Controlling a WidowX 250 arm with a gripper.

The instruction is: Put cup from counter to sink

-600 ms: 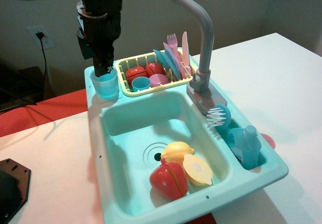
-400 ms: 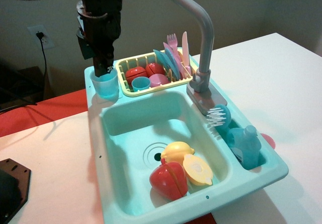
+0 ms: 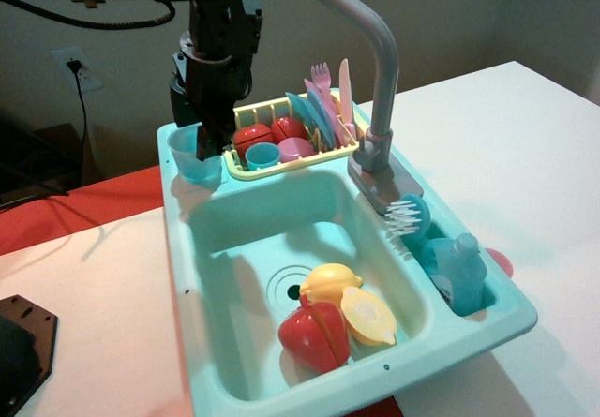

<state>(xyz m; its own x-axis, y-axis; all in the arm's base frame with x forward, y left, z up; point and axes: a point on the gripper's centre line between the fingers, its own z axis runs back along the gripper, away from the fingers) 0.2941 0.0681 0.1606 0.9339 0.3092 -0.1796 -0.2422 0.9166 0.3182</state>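
Note:
The translucent light-blue cup (image 3: 192, 158) stands on the ribbed teal counter (image 3: 171, 190) at the sink unit's back left corner. My black gripper (image 3: 213, 139) comes down from above at the cup's right rim and looks shut on its wall; the fingertips are dark and partly hidden behind the cup. The teal sink (image 3: 246, 226) lies just in front of the cup, with its ringed drain (image 3: 283, 288) showing.
A yellow lemon (image 3: 329, 280), lemon half (image 3: 367, 316) and red fruit (image 3: 313, 335) lie in the basin. A yellow dish rack (image 3: 246, 111) with dishes and a small opaque blue cup (image 3: 262, 156) stands right of the gripper. Grey faucet (image 3: 380, 70), blue bottle (image 3: 459, 269).
My arm has shifted right, toward the dish rack. The cup stands as before.

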